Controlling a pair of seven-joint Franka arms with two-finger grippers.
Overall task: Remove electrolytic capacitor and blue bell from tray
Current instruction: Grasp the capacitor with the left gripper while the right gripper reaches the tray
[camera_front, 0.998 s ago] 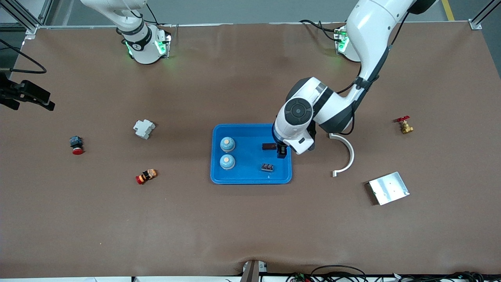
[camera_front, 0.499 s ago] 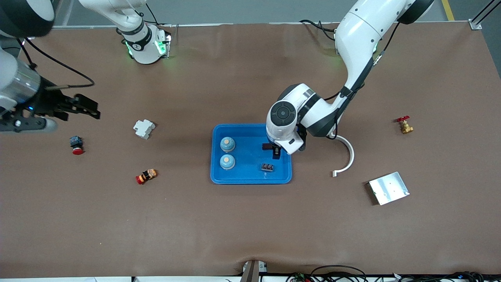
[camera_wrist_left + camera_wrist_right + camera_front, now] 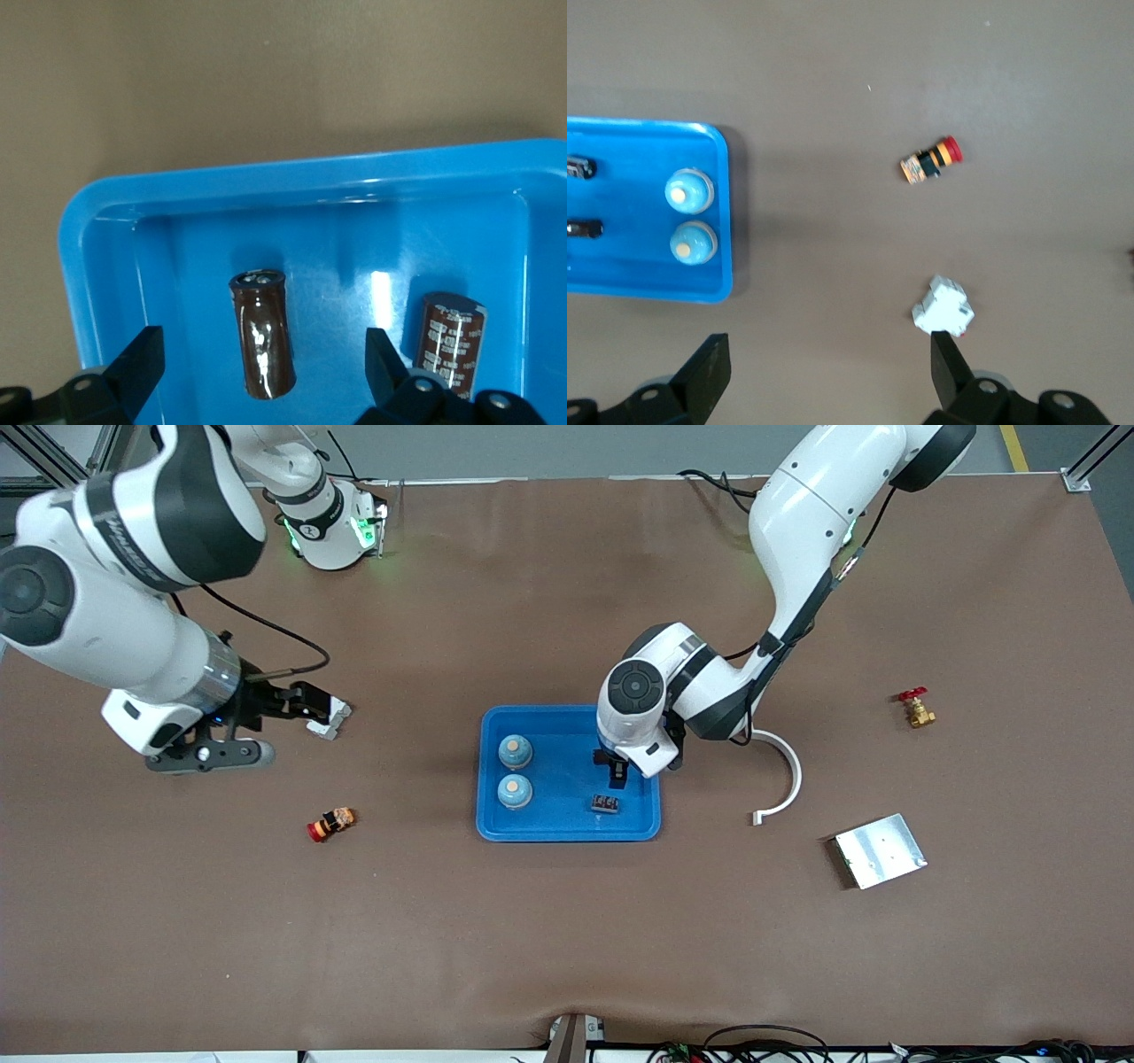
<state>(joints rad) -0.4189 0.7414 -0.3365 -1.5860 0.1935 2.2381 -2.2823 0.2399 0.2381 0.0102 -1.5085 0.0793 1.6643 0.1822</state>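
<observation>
A blue tray (image 3: 567, 828) in the middle of the table holds two blue bells (image 3: 515, 751) (image 3: 515, 790) with tan tops, and two dark brown capacitors. One capacitor (image 3: 262, 332) lies between the spread fingers of my open left gripper (image 3: 263, 359), which hangs low over the tray (image 3: 97, 266). The other capacitor (image 3: 605, 804) lies nearer the front camera. In the front view the left gripper (image 3: 617, 772) partly hides the first capacitor. My right gripper (image 3: 310, 701) is open and empty above the bare table, beside a white block (image 3: 326, 719).
A red-and-orange push button (image 3: 331, 824) lies nearer the camera than the white block. Toward the left arm's end lie a white curved bracket (image 3: 787, 775), a metal plate (image 3: 880, 850) and a brass valve (image 3: 917, 710) with a red handle.
The right arm has swung in from its end of the table to the white block. The left gripper has come down over the tray to stand over the capacitor. Both stayed open.
</observation>
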